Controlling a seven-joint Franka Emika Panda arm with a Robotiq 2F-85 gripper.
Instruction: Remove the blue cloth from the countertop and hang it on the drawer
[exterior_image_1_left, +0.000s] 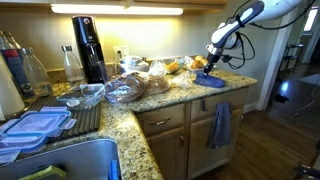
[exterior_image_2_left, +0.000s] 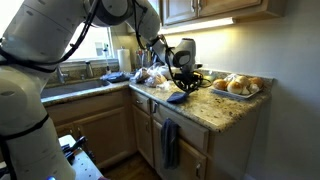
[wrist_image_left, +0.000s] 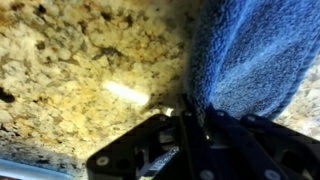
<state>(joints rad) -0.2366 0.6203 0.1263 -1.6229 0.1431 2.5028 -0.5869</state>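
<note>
Granite bench (exterior_image_1_left: 132, 116) carries one blue cloth (exterior_image_1_left: 210, 79), bunched near the counter's corner, right of centre in an exterior view and at mid-frame in another (exterior_image_2_left: 178, 96). The single arm's gripper (exterior_image_1_left: 211, 67) sits right at the cloth. One more cloth, the hanging cloth (exterior_image_1_left: 220, 125), drapes from a drawer front below. In the wrist view the fingers (wrist_image_left: 215, 128) meet the cloth's left edge; they pinch it. One tray of rolls (exterior_image_2_left: 238, 87) sits at right of frame.

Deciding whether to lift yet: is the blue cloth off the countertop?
No, in the wrist view the blue cloth lies on the speckled countertop.
</note>
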